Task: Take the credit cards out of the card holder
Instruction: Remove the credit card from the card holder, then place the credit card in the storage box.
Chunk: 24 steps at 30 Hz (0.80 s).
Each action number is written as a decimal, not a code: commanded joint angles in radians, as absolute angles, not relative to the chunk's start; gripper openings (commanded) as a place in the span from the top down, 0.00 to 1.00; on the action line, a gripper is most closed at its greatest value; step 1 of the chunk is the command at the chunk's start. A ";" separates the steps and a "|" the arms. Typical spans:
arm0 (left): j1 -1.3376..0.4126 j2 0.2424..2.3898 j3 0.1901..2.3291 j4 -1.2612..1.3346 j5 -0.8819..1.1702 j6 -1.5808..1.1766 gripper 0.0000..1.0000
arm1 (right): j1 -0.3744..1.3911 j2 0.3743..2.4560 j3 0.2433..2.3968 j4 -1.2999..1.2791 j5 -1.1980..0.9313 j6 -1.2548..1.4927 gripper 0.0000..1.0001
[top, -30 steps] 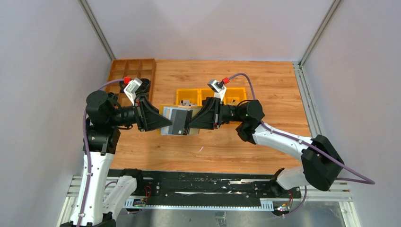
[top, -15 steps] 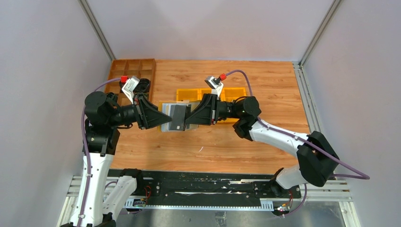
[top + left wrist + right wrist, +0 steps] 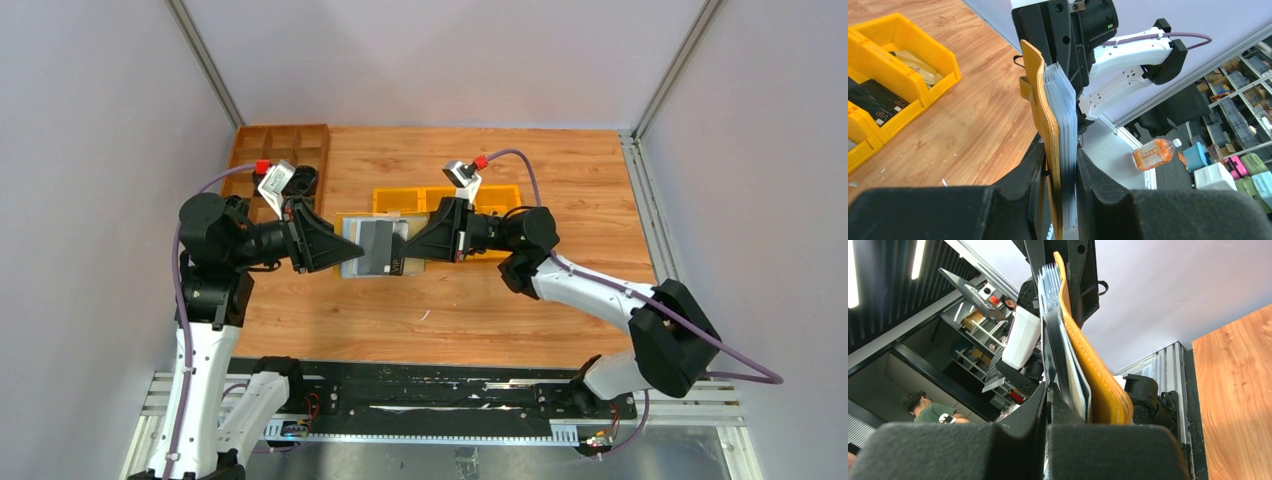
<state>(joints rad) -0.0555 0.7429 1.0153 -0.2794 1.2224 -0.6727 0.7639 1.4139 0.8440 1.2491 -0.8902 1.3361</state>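
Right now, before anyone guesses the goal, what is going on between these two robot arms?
The left gripper clamps one end of the yellow card holder, holding it up above the table. The right gripper is shut on a dark credit card that sticks out of the holder's other end and is not yet pulled free. A black card lies in a yellow bin on the table.

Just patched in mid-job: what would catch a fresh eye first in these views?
The mustard card holder hangs in mid-air above the table's middle, its grey pleats fanned out, clamped by the left tool. Facing it from the other side, the right tool is shut on the edge of a dark credit card among the pleats. Behind them sit bright yellow bins, one holding dark cards.
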 commanded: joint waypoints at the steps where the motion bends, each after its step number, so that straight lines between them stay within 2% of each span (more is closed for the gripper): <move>1: -0.056 0.737 1.029 -0.271 1.229 -0.649 1.00 | 0.724 1.357 0.821 1.269 -0.901 1.333 1.00; 6: -0.056 0.743 1.050 -0.333 1.211 -0.589 1.00 | 0.681 1.332 0.806 1.237 -0.939 1.338 1.00; 12: -0.056 0.784 1.149 -0.669 1.000 -0.253 1.00 | 0.498 1.255 0.750 1.080 -1.003 1.295 1.00; 15: -0.056 0.794 1.144 -0.717 0.887 -0.188 1.00 | 0.420 1.239 0.737 0.926 -1.021 1.215 1.00; 18: -0.056 0.796 1.137 -0.735 0.821 -0.158 1.00 | 0.359 1.245 0.770 0.639 -1.000 1.025 1.00; 21: -0.055 0.795 1.140 -0.740 0.828 -0.148 1.00 | 0.349 1.275 0.862 0.260 -0.898 0.751 1.00; 24: -0.056 0.795 1.146 -0.738 0.881 -0.151 1.00 | 0.350 1.363 0.935 0.107 -0.781 0.634 1.00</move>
